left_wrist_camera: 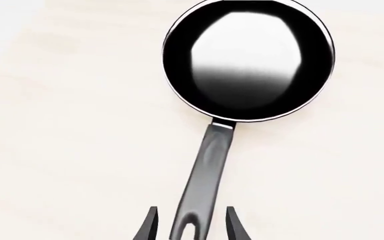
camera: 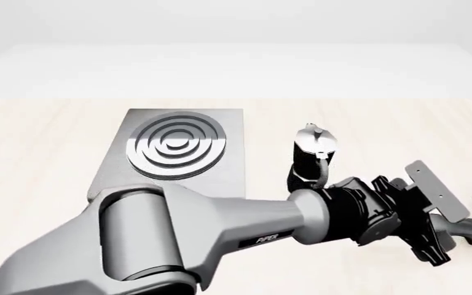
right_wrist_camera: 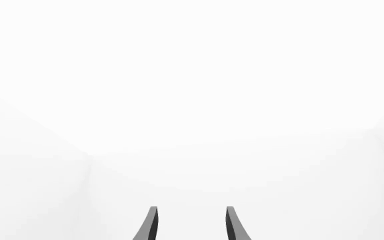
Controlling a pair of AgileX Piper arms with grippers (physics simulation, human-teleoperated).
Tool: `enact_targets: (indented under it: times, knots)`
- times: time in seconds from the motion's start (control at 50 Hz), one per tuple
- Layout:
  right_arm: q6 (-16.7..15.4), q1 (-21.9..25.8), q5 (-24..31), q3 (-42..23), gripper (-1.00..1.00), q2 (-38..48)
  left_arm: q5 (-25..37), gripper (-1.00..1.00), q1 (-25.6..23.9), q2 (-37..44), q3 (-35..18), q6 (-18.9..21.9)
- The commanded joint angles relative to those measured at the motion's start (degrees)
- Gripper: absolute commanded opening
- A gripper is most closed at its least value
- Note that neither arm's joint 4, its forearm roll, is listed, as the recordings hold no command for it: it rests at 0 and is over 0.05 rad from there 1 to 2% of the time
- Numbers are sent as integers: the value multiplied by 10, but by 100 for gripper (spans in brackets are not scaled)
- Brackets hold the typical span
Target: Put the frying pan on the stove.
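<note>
The left arm comes in from the lower left of the front view and stretches low across to the right, its pale grey upper links giving way to a black wrist with a grey mounting plate on top. The left hand points forward and down, its two dark fingers spread apart, one on each side of a dark handle's end with a gap at either side, not closed on it. The right hand shows only in its own wrist view, fingers likewise parted and holding nothing.
</note>
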Motion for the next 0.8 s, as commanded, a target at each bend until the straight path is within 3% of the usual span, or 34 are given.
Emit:
enact_targets:
  times: [0.02, 0.56, 0.8]
  knots:
    - [-1, 2, 0, 0, 100, 0, 13, 100, -2, 14, -18, 4]
    - [-6, 9, 0, 2, 100, 0, 45, 100, 5, 58, -80, 9]
    - [-9, 13, 0, 4, 100, 0, 38, 100, 3, 55, -77, 11]
